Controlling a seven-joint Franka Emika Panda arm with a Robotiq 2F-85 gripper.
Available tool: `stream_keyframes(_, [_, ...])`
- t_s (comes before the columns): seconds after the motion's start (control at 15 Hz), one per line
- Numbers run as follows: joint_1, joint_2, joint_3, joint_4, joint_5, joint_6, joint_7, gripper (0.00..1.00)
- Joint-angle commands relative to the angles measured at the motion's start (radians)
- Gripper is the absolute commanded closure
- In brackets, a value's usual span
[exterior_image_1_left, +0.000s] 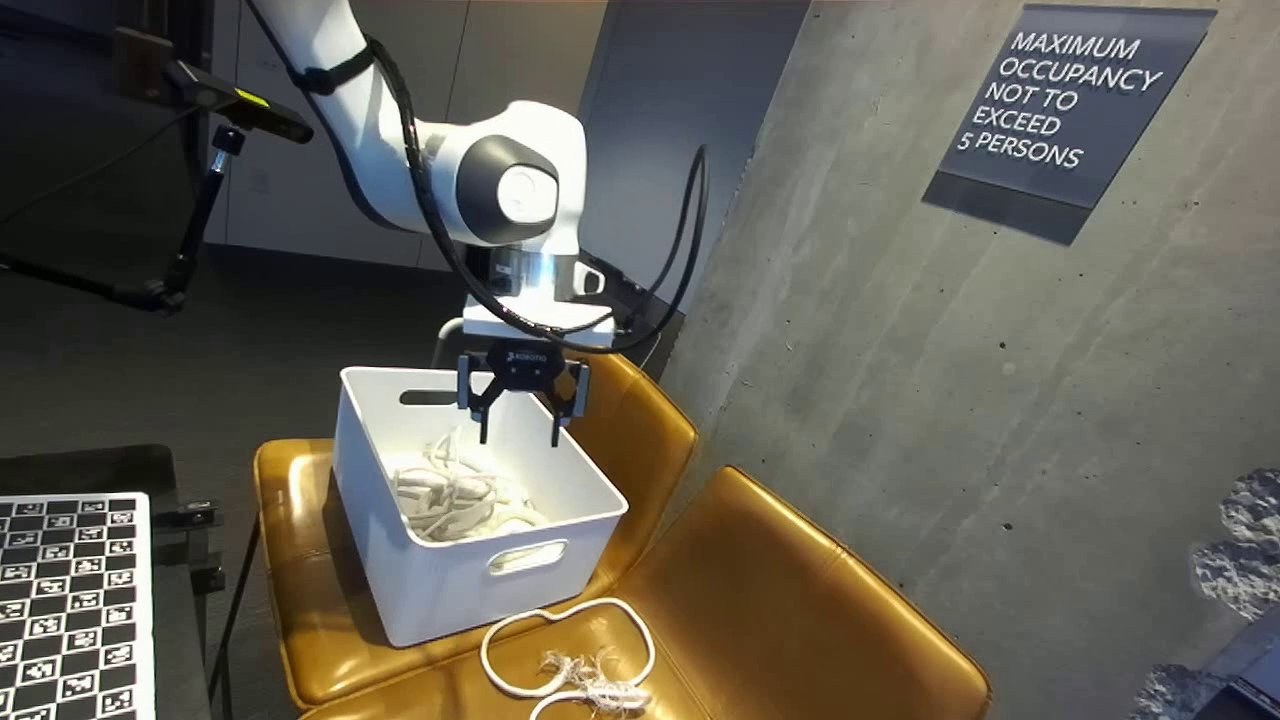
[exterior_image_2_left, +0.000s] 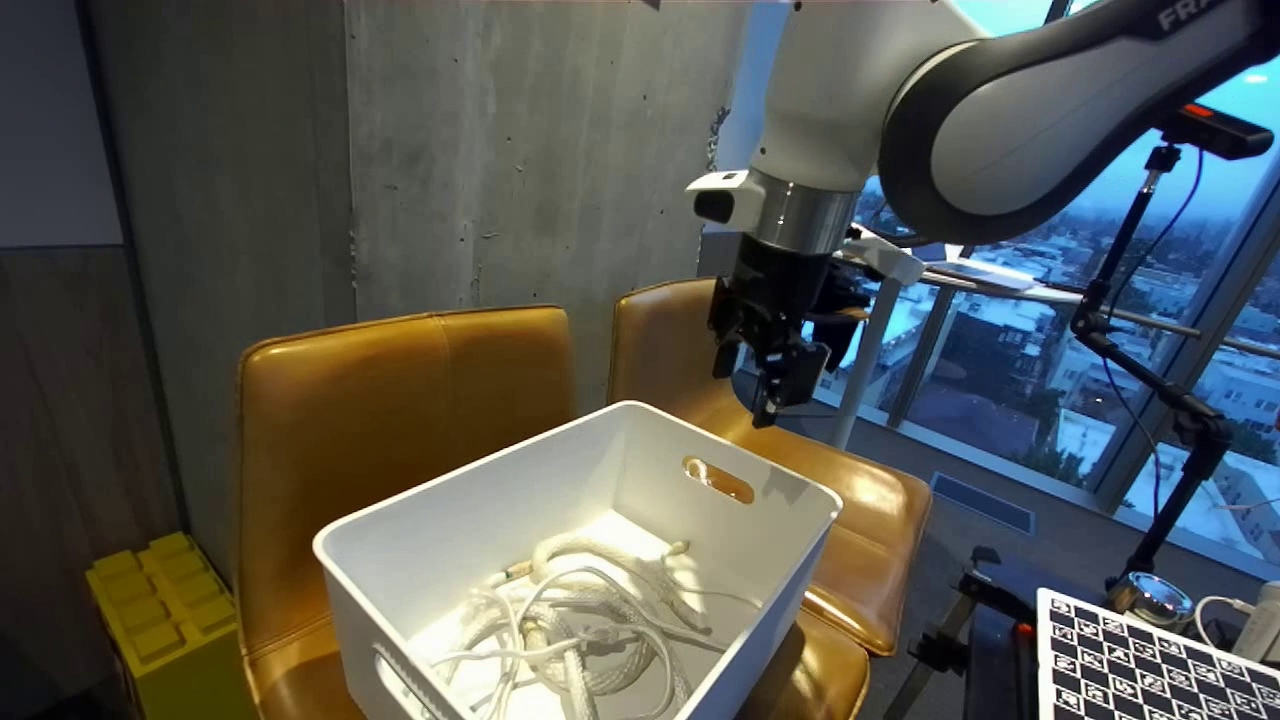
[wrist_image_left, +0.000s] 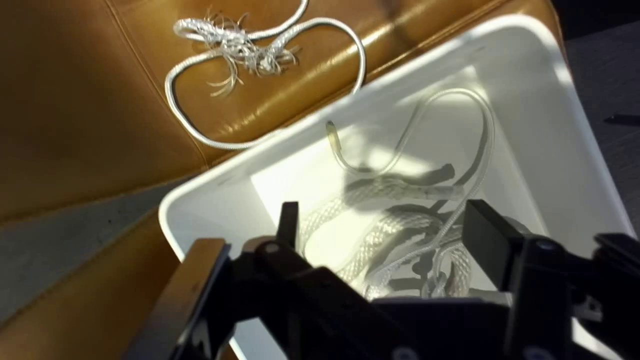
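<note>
1. My claw (exterior_image_1_left: 520, 443) is released: its two black fingertips (wrist_image_left: 288, 220) stand wide apart, and in the wrist view I look down between them.
2. I have it pointing down above the white plastic bin (exterior_image_1_left: 470, 597), an open-topped box with a slot through each end.
3. Nearest to the claw are thick braided white ropes (wrist_image_left: 370, 245), coiled and tangled on the bin's floor, below the fingertips and apart from them; in the wrist view the claw hides part of the heap.
4. A thin white cord (wrist_image_left: 491, 135) runs over that heap and makes a wide curve beside it; its tip looks yellowish.
5. Outside, just beside the bin, I see a looped white cord (wrist_image_left: 245, 48) with a frayed tangle, lying on the seat of a tan leather chair (exterior_image_1_left: 800, 590).
6. The surface (exterior_image_1_left: 305, 570) that carries the bin is the seat of the matching chair (exterior_image_2_left: 410, 450) next to it.
7. Farther off, I make out a checkered marker board (exterior_image_1_left: 70, 600) and a camera (exterior_image_2_left: 1215, 132) on a jointed black stand.
8. In an exterior view, a dark occupancy sign (exterior_image_1_left: 1070, 110) is on the concrete wall (exterior_image_1_left: 900, 400).
</note>
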Motion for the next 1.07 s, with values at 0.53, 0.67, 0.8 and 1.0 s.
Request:
stream_keyframes(0.53, [-0.235, 0.117, -0.067, 0.063, 0.237, 0.215, -0.209, 0.0])
stream_keyframes(0.67, [-0.244, 0.174, -0.067, 0.105, 0.222, 0.251, -0.217, 0.0])
stream_keyframes(0.8, [-0.248, 0.233, -0.063, 0.142, 0.207, 0.29, -0.22, 0.0])
stream_keyframes(1.0, [-0.243, 0.328, -0.062, 0.186, 0.181, 0.344, -0.226, 0.0])
